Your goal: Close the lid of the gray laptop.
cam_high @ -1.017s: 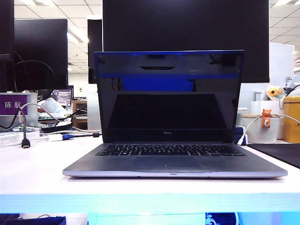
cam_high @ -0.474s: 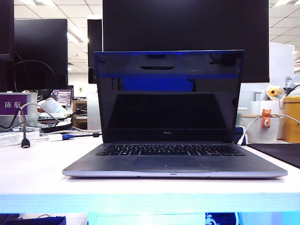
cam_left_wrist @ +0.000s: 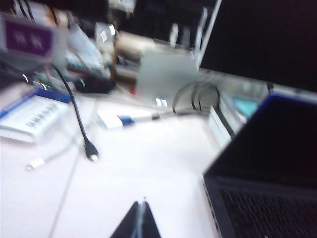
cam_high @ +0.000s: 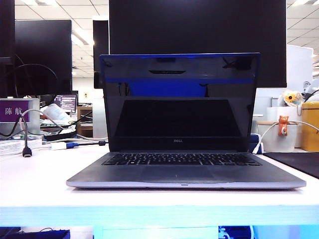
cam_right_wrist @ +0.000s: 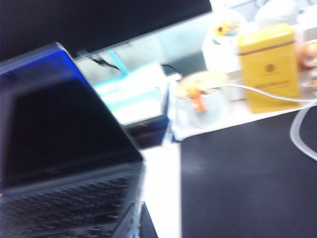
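The gray laptop (cam_high: 184,172) stands open in the middle of the white table, its lid (cam_high: 179,99) nearly upright with the glossy black screen facing me. Neither gripper shows in the exterior view. In the blurred left wrist view, my left gripper (cam_left_wrist: 142,204) is shut and empty above bare table, off the laptop's (cam_left_wrist: 267,208) left side. In the blurred right wrist view, my right gripper (cam_right_wrist: 139,207) is shut and empty beside the laptop's (cam_right_wrist: 64,203) right edge, with the lid (cam_right_wrist: 54,124) rising beyond it.
A large black monitor (cam_high: 199,25) stands behind the laptop. On the left are a black cable with a plug (cam_high: 27,149), stacked books (cam_high: 15,145) and a purple sign (cam_high: 14,110). On the right lie a black mat (cam_high: 299,162), a white cup (cam_high: 282,137) and a yellow tin (cam_high: 310,127).
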Controlling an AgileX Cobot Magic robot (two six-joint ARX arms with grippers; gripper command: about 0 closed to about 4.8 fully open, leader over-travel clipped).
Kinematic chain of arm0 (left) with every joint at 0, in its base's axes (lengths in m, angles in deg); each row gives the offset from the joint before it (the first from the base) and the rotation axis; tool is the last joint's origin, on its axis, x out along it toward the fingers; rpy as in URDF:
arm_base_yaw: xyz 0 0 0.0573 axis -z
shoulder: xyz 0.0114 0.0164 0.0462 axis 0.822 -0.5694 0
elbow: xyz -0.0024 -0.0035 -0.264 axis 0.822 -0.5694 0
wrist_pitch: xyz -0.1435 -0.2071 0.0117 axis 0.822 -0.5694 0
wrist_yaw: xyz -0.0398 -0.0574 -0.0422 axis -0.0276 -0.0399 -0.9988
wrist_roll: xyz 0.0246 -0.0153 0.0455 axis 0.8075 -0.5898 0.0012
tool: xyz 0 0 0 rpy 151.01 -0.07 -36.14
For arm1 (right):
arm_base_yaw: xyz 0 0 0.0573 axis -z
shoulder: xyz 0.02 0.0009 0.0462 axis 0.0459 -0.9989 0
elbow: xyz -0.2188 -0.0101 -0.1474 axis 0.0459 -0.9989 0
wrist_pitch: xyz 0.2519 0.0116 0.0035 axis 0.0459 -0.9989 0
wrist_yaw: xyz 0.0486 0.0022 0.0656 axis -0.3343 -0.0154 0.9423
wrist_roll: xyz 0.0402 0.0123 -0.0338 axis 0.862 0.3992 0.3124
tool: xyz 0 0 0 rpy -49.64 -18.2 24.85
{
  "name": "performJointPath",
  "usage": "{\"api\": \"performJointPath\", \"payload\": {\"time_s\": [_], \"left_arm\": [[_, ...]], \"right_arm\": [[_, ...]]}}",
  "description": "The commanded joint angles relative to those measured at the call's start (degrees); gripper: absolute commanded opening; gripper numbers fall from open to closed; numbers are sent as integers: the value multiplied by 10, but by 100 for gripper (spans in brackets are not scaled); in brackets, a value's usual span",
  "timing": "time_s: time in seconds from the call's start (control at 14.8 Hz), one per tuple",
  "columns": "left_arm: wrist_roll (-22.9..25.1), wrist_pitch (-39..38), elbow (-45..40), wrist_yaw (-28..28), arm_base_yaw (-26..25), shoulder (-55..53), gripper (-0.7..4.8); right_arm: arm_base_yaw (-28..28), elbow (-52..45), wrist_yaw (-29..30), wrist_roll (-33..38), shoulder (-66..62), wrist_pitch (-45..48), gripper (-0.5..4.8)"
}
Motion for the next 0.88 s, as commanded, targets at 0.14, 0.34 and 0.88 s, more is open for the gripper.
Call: {"api": "performJointPath", "payload": {"time_s": [0.14,0.34,0.88], "left_arm": [[56,27,75,-39,-1,-99,-5],[60,17,174,-96,-1,-208,-5],[160,-97,375,-150,69,-409,-5]], "right_arm": [[-1,35,72,95,0,-9,-2],[0,106,56,98,0,-66,-3],[1,308,137,-25,-317,-120,-2]]}}
